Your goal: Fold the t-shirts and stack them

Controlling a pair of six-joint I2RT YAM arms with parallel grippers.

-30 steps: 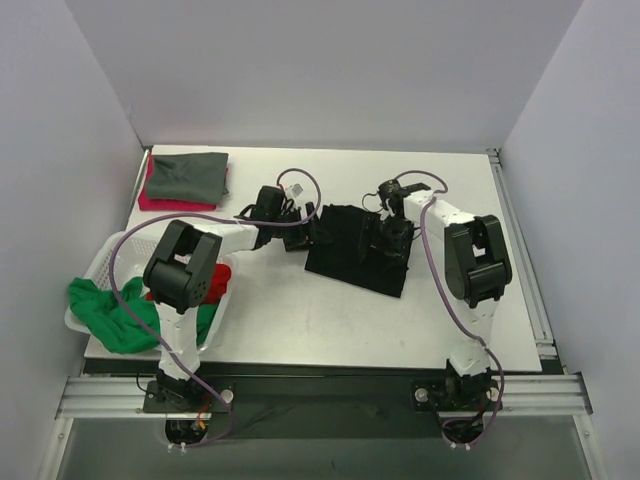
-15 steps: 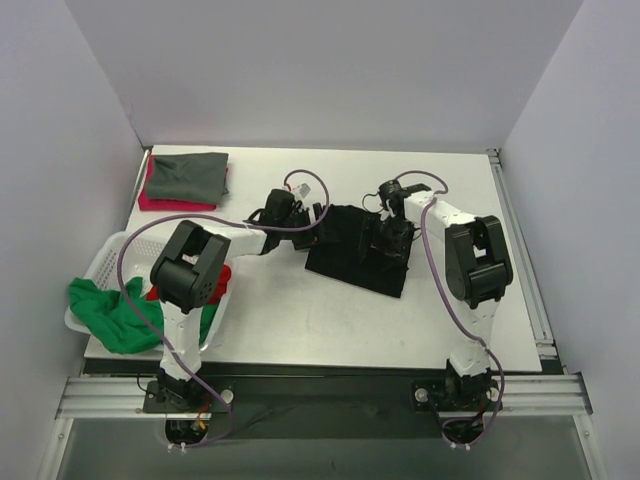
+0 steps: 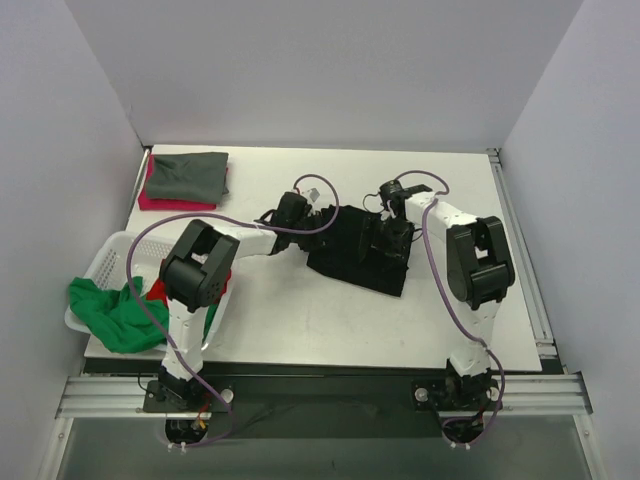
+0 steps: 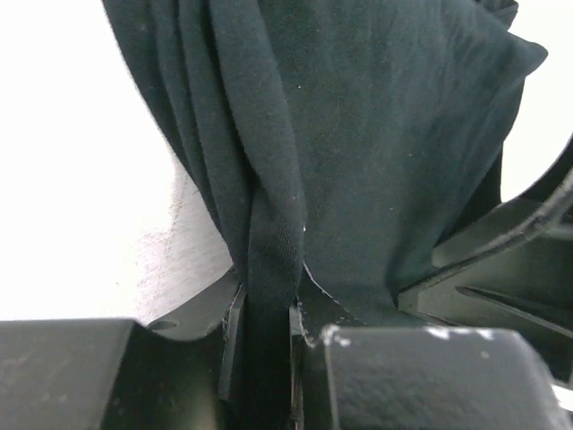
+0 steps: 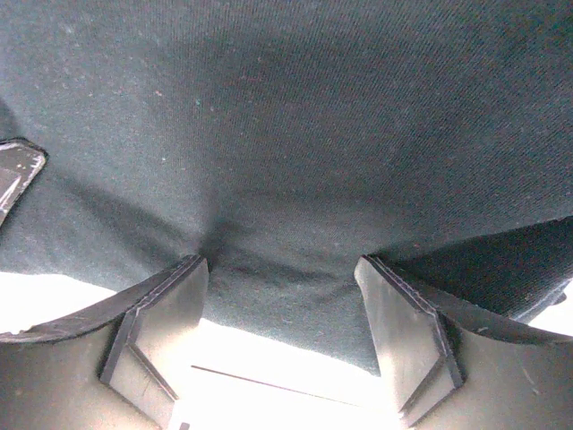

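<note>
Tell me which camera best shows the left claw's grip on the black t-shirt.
Left wrist: the left claw pinches a fold of the black t-shirt in close-up. Top external shows the shirt's outline, but the grip is too small. Right wrist shows cloth, but not the grip.

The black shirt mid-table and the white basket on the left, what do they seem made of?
Black t-shirt: soft knit cloth, probably cotton jersey, matte; the left wrist view shows a fine knit texture and limp folds. Basket: looks like rigid white plastic, smooth, with rows of small holes in its wall.
</note>
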